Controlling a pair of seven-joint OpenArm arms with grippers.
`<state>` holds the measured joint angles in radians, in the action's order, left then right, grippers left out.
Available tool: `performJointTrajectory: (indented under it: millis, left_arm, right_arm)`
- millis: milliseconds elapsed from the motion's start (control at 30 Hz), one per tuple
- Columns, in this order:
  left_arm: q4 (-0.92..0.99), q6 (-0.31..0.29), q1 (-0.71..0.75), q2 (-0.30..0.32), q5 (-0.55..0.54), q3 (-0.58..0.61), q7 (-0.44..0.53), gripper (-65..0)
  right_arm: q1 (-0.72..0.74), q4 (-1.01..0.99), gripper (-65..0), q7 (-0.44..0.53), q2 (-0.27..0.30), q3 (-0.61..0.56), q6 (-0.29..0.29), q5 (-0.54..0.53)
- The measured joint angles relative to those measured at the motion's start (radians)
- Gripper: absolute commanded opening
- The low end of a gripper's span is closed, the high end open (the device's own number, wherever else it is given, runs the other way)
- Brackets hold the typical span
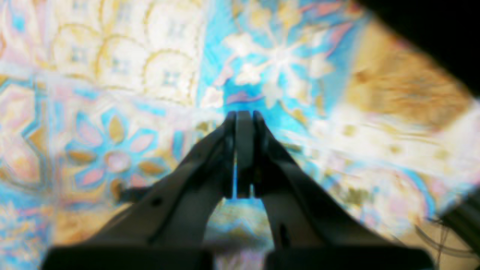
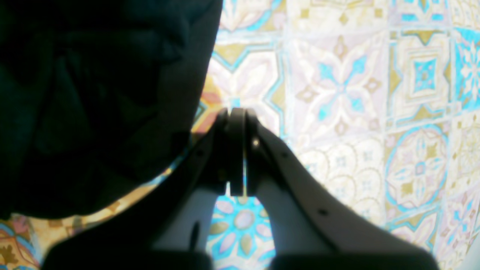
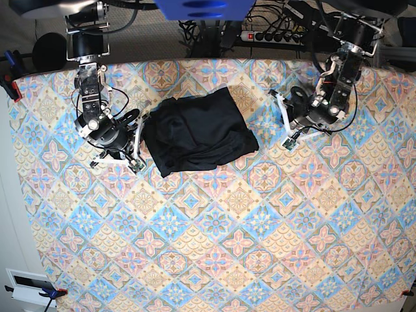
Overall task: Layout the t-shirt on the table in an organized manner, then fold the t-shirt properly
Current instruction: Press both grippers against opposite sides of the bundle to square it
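The black t-shirt [image 3: 198, 130] lies as a compact, roughly folded bundle on the far middle of the patterned table [image 3: 214, 247]. My right gripper [image 3: 139, 148] sits just left of the bundle in the base view. It is shut with nothing between its fingers. In the right wrist view the shut gripper [image 2: 237, 111] hovers over the table [image 2: 356, 93], with the t-shirt [image 2: 93, 93] filling the left side, beside the fingers. My left gripper [image 3: 285, 123] is off the bundle's right side. It shows shut and empty [image 1: 243, 114] over the bare tablecloth [image 1: 112, 75].
A power strip [image 3: 273, 36] and cables lie beyond the table's far edge. A clamp [image 3: 10, 84] holds the cloth at the left edge. A white box [image 3: 26, 283] sits off the near left corner. A dark blurred shape [image 1: 431, 30] fills the left wrist view's top right corner.
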<state>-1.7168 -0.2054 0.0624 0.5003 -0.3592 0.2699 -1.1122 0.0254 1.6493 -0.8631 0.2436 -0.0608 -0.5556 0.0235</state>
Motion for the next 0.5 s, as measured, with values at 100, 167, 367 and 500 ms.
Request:
performJointTrajectory:
  millis: [100,167,367,500]
  left_arm:
    - [0.067,-0.005,-0.021,-0.051,0.055,-0.003,0.075,-65.0]
    - [0.092,-0.003,-0.026,-0.088,0.105,-0.005,0.112,-65.0]
    - [0.134,0.001,-0.065,-0.170,0.190,-0.005,0.129,-65.0]
    - [0.142,0.014,-0.094,-0.210,0.227,0.040,0.122,-65.0]
  right_arm:
    - [0.000,0.000,-65.0,0.035,-0.001,-0.002,0.000,0.000]
    - [-0.001,0.000,-65.0,0.032,0.000,-0.002,0.000,0.000]
    - [-0.031,-0.017,-65.0,0.028,0.000,-0.002,0.002,0.002]
    - [-0.053,-0.022,-65.0,0.029,0.000,-0.002,0.000,0.000]
